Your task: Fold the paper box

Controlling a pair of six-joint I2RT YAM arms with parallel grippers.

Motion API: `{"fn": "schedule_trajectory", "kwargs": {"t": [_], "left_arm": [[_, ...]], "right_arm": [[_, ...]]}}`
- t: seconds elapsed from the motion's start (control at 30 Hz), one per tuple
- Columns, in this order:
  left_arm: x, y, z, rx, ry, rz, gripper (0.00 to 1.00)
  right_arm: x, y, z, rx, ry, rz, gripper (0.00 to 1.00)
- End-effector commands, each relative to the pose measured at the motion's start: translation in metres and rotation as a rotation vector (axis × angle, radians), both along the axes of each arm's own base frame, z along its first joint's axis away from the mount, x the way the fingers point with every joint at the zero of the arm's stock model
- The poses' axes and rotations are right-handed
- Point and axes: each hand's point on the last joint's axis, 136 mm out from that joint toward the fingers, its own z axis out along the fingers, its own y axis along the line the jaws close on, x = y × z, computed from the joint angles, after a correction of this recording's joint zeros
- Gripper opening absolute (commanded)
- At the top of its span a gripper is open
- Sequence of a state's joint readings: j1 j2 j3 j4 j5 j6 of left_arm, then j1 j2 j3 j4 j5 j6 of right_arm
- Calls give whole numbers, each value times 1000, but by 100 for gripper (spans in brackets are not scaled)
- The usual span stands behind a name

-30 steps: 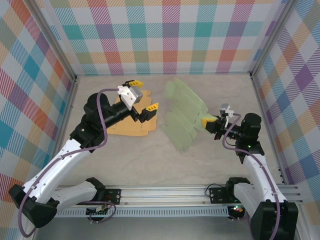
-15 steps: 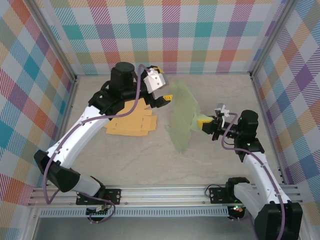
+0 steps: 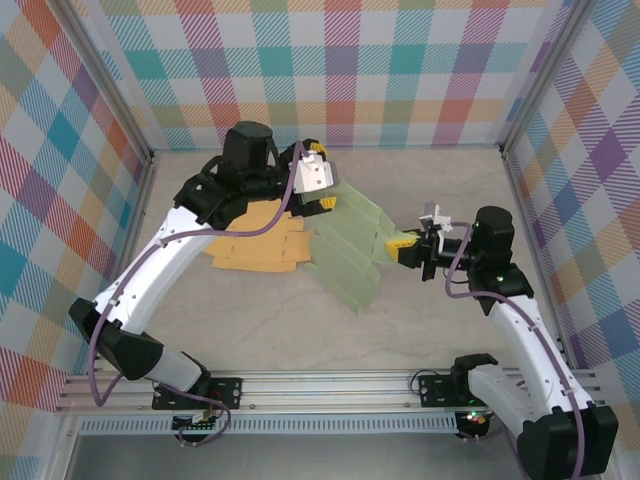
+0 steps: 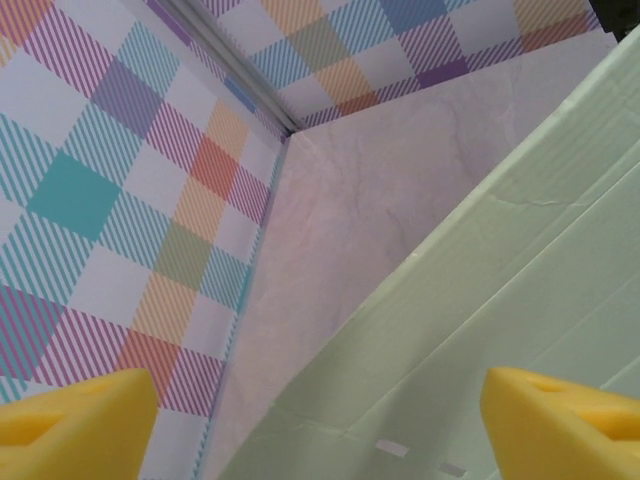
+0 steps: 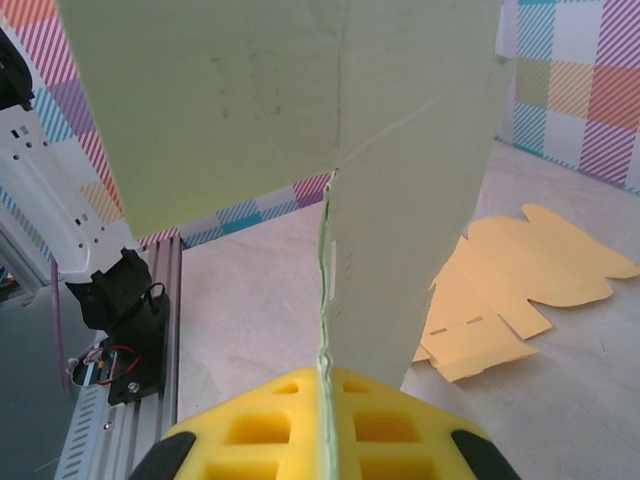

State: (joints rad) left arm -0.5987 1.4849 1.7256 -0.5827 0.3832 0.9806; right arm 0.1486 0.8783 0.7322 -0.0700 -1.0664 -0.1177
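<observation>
Green paper box blank (image 3: 350, 250) is up off the table (image 3: 250, 320), held at a slant just off the right-arm side of the flat orange blank (image 3: 262, 245). From overhead its lower corner looks like it overlaps the orange blank's edge, but I honestly can't tell if the two touch there.

The right gripper (image 3: 400, 243) sits on the far side of the green sheet from the orange blank and is clamped tight on the sheet's edge. On the right wrist camera the yellow pads (image 5: 260, 425) are squeezed together with the green edge sandwiched in the seam. The sheet runs off the top of that picture, so its far end is lost, and it covers part of the orange blank behind it.

The left gripper (image 3: 325, 197) hangs over the orange blank's far corner, right at the green sheet's upper edge. Its jaws are spread wide with nothing pinched. On its own camera the two yellow fingertips (image 4: 70, 420) are cut off at the bottom corners, and whether either one touches the paper is impossible to make out. The left arm (image 3: 200, 215) hides the orange blank's far-left part.
</observation>
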Motion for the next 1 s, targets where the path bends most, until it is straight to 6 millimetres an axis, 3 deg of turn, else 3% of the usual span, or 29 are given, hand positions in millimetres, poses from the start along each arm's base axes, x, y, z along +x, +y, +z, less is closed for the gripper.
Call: {"fn": "schedule_trajectory", "kwargs": {"t": [0.0,0.17,0.33,0.57,0.97], "left_arm": [[-8,4,9,27,-17,-38,81],[-18,5,4,67,15,-80,76],[-10,4,-1,100,14,-67,72],[-1,1,-5,120,7,-62,77],[-9,-1,-35,221,97,-115,77]], "right_arm": [[-14,4,15,12,-71,65,0],[-16,6,16,13,-65,87,0],[-20,9,17,9,-66,105,0],[-28,13,19,8,-73,130,0],[-29,15,17,-2,-76,132,0]]}}
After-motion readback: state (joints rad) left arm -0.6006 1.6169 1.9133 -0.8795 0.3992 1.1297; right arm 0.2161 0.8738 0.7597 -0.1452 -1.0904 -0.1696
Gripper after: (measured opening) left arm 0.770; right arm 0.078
